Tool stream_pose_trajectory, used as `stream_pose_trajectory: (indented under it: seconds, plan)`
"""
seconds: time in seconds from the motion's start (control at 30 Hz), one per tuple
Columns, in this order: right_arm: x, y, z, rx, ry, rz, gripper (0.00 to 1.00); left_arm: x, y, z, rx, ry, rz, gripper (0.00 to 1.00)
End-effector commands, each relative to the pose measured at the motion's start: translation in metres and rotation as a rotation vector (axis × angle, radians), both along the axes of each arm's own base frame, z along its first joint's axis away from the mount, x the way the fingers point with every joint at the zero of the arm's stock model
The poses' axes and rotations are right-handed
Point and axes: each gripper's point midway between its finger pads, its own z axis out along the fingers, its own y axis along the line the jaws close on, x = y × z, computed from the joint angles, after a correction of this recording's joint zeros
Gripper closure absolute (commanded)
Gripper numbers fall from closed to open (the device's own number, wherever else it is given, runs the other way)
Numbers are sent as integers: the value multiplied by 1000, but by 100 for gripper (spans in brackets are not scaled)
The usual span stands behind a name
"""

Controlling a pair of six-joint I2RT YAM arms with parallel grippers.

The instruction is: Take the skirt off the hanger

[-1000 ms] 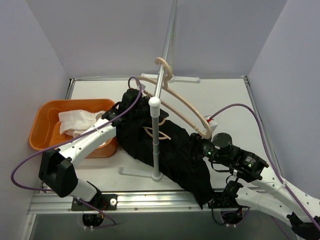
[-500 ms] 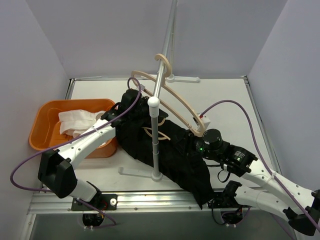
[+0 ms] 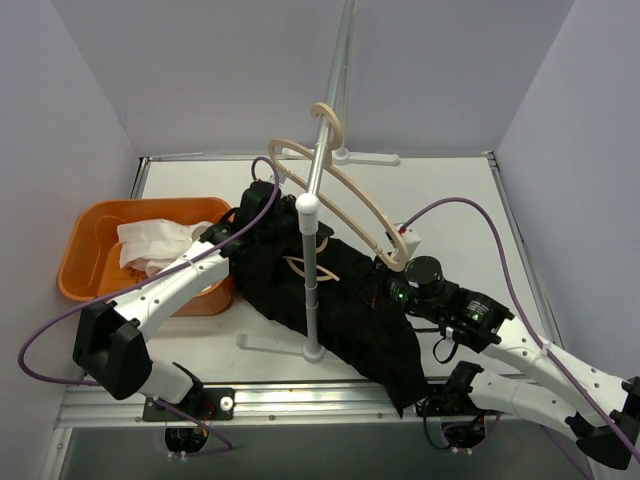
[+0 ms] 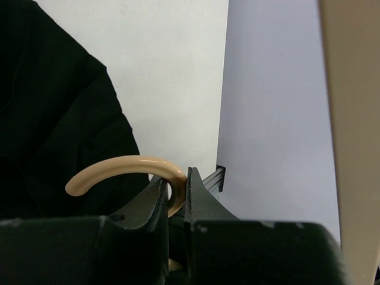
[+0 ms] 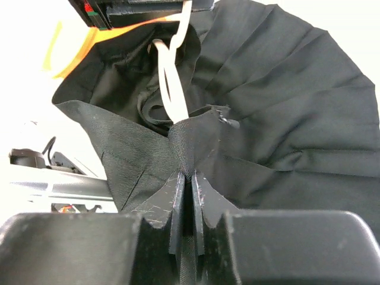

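1. My right gripper is pinched tight on a raised fold of the skirt. No gap shows between the fingers, and a beige hanger arm runs up out of that same bunch.
2. My left gripper is clamped on the curled end of the hanger, with the beige tip between the two fingers.
3. Over the last second my right wrist has crept up and left toward the hanger's low end. The whole hanger has rocked with it, so the far tip now sits a little higher.
4. I read that as the pull starting to load the fabric. The skirt is not free yet and the hanger is simply following, so my left arm must hold firmer.
5. From above, the skirt is a black, pleated heap under the hanger and around the stand pole.
6. It spreads over the table between the orange tub and my right arm. One corner trails toward the near edge.
7. The cloth is creased and gathered at my grip and looks limp and slippery.
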Motion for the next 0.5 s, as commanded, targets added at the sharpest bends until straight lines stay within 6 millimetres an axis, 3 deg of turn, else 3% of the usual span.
stream_pose_trajectory:
  seconds: [0.0, 0.27, 0.47]
  plan:
    - [7, -8, 26, 45, -63, -58, 100, -2, -1, 26, -58, -42, -5, 98]
    - [-12, -31, 20, 53, -2, -92, 100, 23, 14, 48, -95, -71, 53, 98]
    - [-26, -47, 17, 72, 35, -115, 100, 59, 44, 71, -136, -107, 128, 98]
